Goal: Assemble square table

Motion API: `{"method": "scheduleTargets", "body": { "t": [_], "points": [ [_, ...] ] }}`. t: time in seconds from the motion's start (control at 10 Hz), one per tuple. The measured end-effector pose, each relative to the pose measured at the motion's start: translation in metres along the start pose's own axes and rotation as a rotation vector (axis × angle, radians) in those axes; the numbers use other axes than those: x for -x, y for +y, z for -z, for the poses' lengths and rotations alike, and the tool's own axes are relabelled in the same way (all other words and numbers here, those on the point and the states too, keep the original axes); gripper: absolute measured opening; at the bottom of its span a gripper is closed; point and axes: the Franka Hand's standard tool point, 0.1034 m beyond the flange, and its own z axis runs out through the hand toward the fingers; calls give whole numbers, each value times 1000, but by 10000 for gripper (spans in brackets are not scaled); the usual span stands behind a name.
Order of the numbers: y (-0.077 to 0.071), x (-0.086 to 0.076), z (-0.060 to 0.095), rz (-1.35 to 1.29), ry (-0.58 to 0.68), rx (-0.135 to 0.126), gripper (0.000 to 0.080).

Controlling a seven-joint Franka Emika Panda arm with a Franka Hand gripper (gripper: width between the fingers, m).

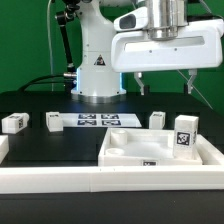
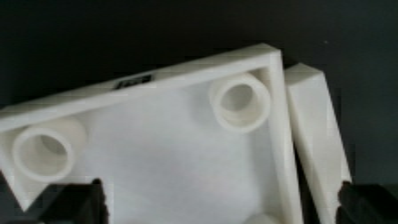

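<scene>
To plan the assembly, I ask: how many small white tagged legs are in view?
4 small white tagged legs, at the exterior view's far left, left, right, far right. Others may be hidden.

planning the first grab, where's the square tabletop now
The square tabletop lies at the front on the exterior view's right, against the white border rail, below the open gripper, a tagged leg by its right edge.

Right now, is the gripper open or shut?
Open: the gripper hangs above the square tabletop, fingers wide apart, nothing between them.
</scene>
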Motion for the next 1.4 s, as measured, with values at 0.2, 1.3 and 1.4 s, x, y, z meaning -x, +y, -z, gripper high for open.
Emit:
{"method": "scheduleTargets", "body": {
  "t": [0.2,1.3,1.4],
  "points": [
    [22,36,-19,-52,-18,8,649],
    [39,84,-54,37,-81,57,649],
    [41,87,-57,54,-166,71,649]
  ]
}}
